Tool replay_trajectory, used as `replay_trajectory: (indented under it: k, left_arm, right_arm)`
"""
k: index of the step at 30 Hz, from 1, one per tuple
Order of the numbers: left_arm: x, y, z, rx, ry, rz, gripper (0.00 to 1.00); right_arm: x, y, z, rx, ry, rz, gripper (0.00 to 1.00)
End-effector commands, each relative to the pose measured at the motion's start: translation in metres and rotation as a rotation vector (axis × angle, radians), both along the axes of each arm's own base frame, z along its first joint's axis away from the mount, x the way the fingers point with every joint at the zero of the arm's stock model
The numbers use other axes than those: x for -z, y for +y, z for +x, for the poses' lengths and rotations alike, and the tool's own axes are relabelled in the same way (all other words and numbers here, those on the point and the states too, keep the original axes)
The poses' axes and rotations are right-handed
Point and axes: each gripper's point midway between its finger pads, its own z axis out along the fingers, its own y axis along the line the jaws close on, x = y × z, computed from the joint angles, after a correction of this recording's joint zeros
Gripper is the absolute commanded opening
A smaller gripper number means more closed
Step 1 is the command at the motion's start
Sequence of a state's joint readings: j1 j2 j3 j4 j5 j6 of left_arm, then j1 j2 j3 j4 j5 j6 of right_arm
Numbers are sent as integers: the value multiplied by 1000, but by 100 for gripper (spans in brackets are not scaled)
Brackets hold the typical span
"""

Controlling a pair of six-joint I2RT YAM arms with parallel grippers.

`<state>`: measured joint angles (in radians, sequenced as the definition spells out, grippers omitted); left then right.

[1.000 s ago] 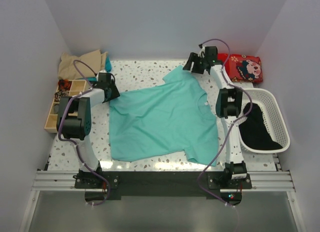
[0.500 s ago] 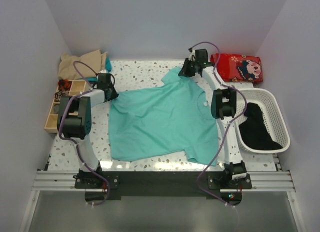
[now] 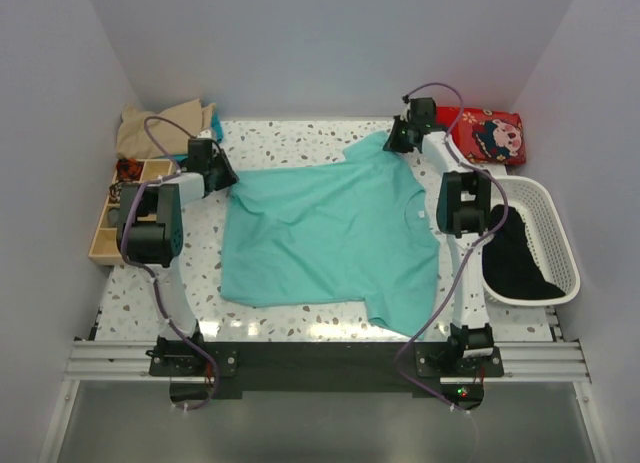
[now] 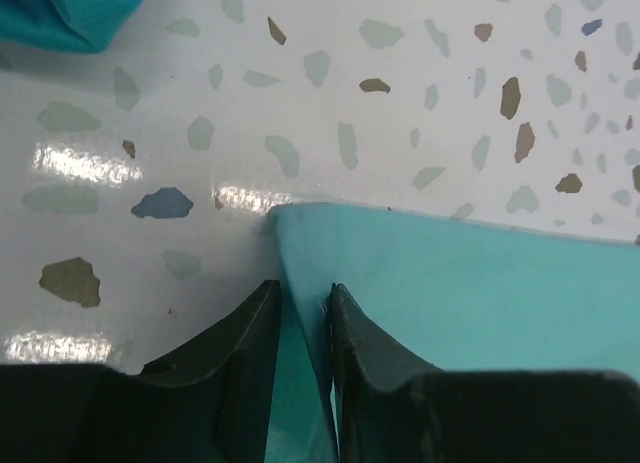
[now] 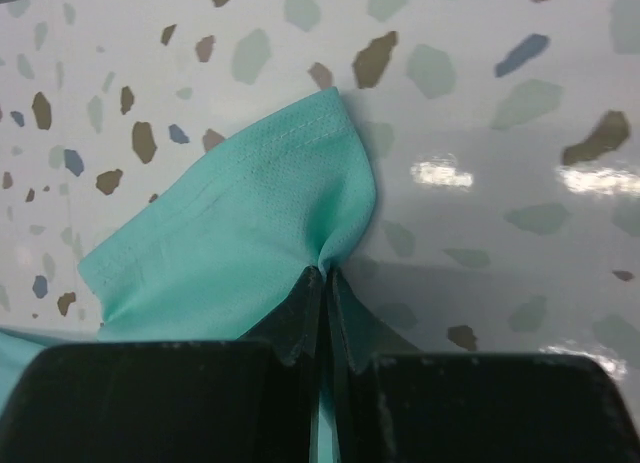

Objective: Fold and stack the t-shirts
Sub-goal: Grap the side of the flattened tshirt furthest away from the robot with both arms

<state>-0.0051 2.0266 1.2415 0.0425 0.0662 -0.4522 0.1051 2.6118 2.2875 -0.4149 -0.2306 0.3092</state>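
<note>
A teal-green t-shirt (image 3: 320,238) lies spread on the speckled table, collar toward the right arm. My left gripper (image 3: 222,175) is at its far left corner. In the left wrist view the left gripper (image 4: 302,298) is closing on the edge of the teal fabric (image 4: 470,293), with cloth between the jaws. My right gripper (image 3: 393,143) is at the far sleeve. The right wrist view shows the right gripper (image 5: 324,275) pinched shut on the bunched sleeve (image 5: 250,213). A tan t-shirt (image 3: 165,123) sits crumpled at the back left. A black one (image 3: 515,253) lies in the basket.
A white basket (image 3: 560,233) stands at the right edge of the table. A red printed pouch (image 3: 485,133) lies at the back right. A wooden compartment box (image 3: 120,208) sits at the left edge. Another teal cloth (image 4: 70,13) lies beyond the left gripper.
The right gripper has closed on the teal shirt; the left is still partly open. The left one drew its corner back. The right one dipped to the sleeve and pulled it right, so the far edge now lies straighter.
</note>
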Motion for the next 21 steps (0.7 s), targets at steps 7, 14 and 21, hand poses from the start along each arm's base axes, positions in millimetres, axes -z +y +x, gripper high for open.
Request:
replay_trajectory:
  k: [7, 14, 21]
  left_arm:
    - [-40, -8, 36, 163, -221, -124, 16]
    - [-45, -24, 55, 242, -255, -190, 8]
    - [-44, -31, 49, 252, -237, -228, 32]
  right_arm:
    - [-45, -34, 9, 61, -101, -68, 0]
    - [-41, -30, 8, 49, -90, -52, 0]
    - [-35, -28, 7, 44, -76, -44, 0]
